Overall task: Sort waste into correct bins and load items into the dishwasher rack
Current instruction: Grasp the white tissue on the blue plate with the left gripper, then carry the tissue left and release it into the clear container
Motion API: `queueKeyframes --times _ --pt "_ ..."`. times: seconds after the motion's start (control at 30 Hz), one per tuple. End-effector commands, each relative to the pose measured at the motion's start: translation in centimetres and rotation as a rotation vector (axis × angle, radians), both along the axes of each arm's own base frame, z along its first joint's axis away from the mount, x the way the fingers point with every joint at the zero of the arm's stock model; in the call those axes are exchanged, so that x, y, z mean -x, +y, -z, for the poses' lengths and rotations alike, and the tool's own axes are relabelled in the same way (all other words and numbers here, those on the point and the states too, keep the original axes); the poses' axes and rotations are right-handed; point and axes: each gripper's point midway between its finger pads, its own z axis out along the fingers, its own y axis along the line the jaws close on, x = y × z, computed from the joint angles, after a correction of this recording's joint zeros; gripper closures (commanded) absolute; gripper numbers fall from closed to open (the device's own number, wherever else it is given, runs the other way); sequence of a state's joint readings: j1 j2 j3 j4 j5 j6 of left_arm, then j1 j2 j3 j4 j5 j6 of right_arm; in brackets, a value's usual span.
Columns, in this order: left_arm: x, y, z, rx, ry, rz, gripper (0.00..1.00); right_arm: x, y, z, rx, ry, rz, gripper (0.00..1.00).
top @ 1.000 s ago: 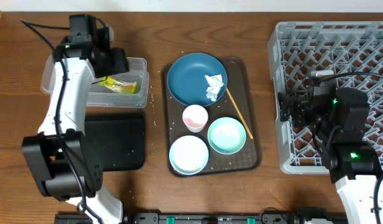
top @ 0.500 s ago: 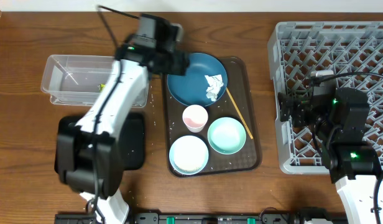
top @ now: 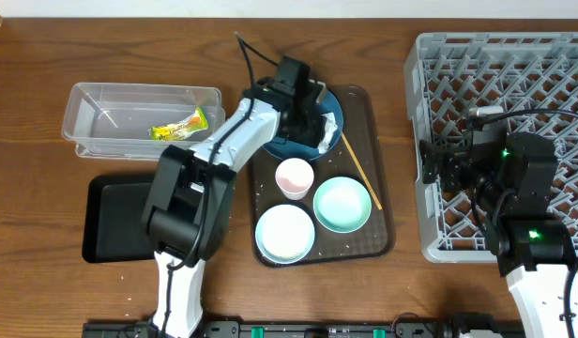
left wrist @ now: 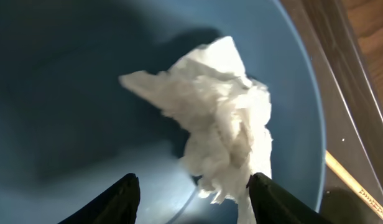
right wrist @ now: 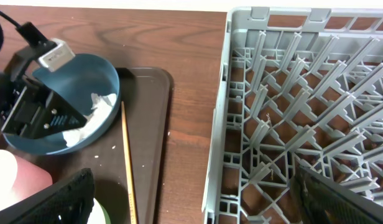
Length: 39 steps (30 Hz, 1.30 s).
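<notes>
My left gripper (top: 311,115) hangs low inside the deep-blue dish (top: 332,99), open. The crumpled white tissue (left wrist: 222,118) lies in the dish, its lower end reaching between my fingers beside the right fingertip (left wrist: 266,199), not pinched. The yellow-green-orange snack wrapper (top: 179,126) lies in the clear tub (top: 101,103). The black tray (top: 115,216) sits below the tub. My right gripper (right wrist: 198,205) is wide open and holds nothing, hovering over the left edge of the grey rack (top: 514,84). The pink cup (top: 294,176), mint bowl (top: 342,205), white bowl (top: 285,232) and wooden stick (top: 361,171) rest on the brown tray.
The brown serving tray (top: 378,235) holds the dishes mid-table. A few white grains (right wrist: 95,156) are scattered on it. A strip of bare wood separates the tray from the rack.
My left arm swung right from the clear tub to the blue dish, leaving the wrapper in the tub. The right arm has not moved.
</notes>
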<state>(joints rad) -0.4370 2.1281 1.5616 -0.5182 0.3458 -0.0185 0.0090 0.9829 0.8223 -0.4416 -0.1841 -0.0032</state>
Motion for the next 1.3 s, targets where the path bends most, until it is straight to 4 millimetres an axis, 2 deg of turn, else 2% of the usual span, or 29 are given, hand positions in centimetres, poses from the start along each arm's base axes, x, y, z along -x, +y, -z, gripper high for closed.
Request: queueKeyframes --times 0.0,0.07,0.23,0.43,0.73,0.83,1.1,1.13,1.27 --pt "0.2 -0.7 0.5 0.003 -0.001 0.030 0.43 -0.2 0.4 -0.9 -0.019 -0.015 -0.005 0.01" --pt "0.4 -0.9 0.7 0.001 0.004 0.036 0.53 -0.2 0.4 -0.9 -0.019 -0.015 -0.005 0.01" --pt "0.7 -1.3 1.1 -0.003 0.011 0.045 0.57 -0.2 0.4 -0.9 -0.019 -0.015 -0.005 0.01" --pt "1.0 -1.6 1.1 0.001 0.015 0.055 0.72 -0.2 0.4 -0.9 -0.019 -0.015 -0.005 0.01" --pt "1.4 -1.9 1.1 -0.001 0.024 0.064 0.71 -0.2 0.4 -0.9 -0.019 -0.015 -0.005 0.01" --pt "1.4 -1.9 1.1 -0.001 0.024 0.064 0.55 -0.2 0.4 -0.9 -0.019 -0.015 -0.005 0.01" --pt "1.8 -2.5 0.9 0.035 0.041 0.080 0.56 -0.2 0.4 -0.9 -0.019 -0.015 -0.005 0.01" --pt "1.9 -2.6 0.9 0.041 0.044 0.082 0.56 -0.2 0.4 -0.9 -0.019 -0.015 -0.005 0.01" --pt "1.9 -2.6 0.9 0.039 0.044 0.082 0.76 -0.2 0.4 -0.9 -0.019 -0.015 -0.005 0.01"
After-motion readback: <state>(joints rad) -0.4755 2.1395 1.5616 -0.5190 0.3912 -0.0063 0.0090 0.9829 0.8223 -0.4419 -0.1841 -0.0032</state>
